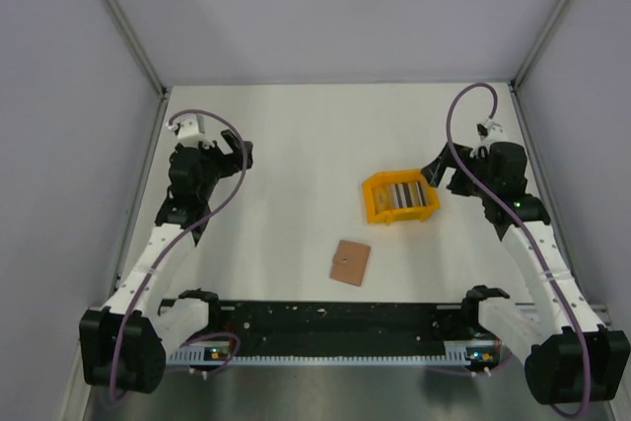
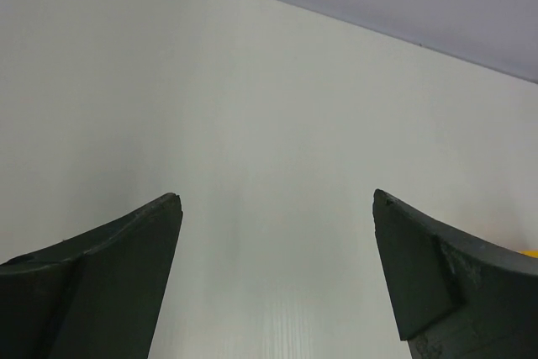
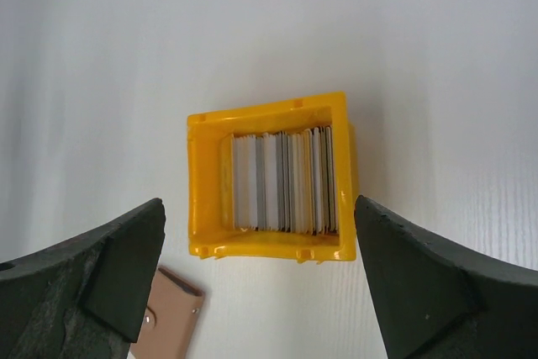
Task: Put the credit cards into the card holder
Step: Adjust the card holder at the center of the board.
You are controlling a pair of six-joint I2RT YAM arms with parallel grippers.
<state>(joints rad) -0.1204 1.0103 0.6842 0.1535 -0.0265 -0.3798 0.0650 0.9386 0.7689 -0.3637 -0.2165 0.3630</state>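
Note:
The credit cards (image 1: 402, 195) (image 3: 284, 181) stand on edge in a row, grey, white and dark, inside a bright yellow tray (image 1: 372, 200) (image 3: 208, 182) right of the table's middle. The tan card holder (image 1: 350, 262) (image 3: 172, 316) lies flat and closed, nearer the arm bases. My right gripper (image 1: 440, 175) (image 3: 261, 212) hovers open just right of the tray, nothing between its fingers. My left gripper (image 1: 233, 148) (image 2: 277, 199) is open at the far left, above bare table, holding nothing.
White table (image 1: 296, 145) with grey walls on three sides. Metal frame posts (image 1: 123, 17) run down both back corners. A black rail (image 1: 335, 317) with the arm bases spans the near edge.

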